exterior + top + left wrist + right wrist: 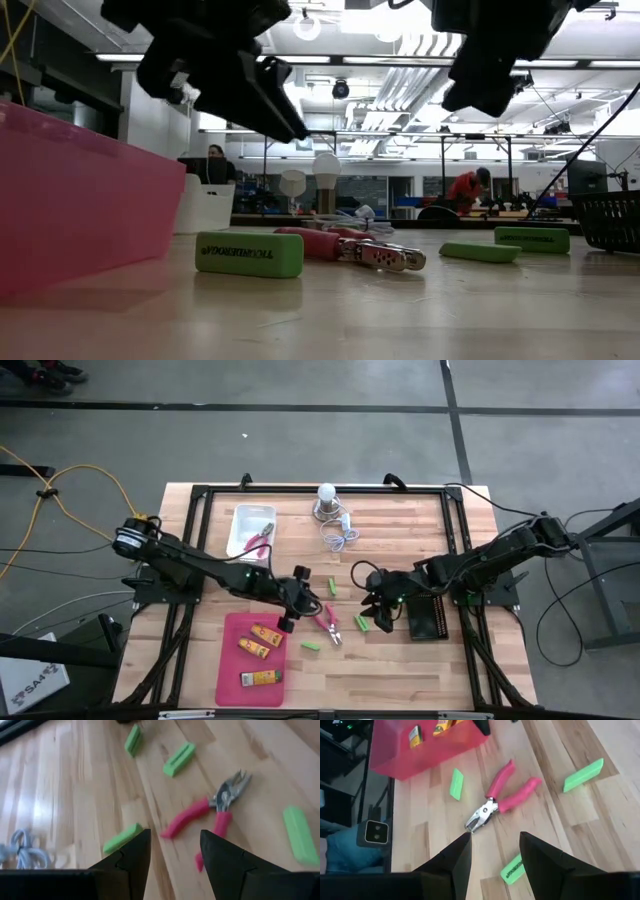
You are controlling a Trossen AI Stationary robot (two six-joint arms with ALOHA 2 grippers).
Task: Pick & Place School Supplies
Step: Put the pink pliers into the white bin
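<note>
Left claw (291, 622) spread, empty, just beside pink-handled pliers (329, 625) on table (420, 670).

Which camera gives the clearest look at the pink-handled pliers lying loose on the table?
The right wrist view: the pliers lie whole and unblocked. The left wrist view crops one handle behind a finger; the high view shows them tiny; the low view shows them edge-on.
</note>
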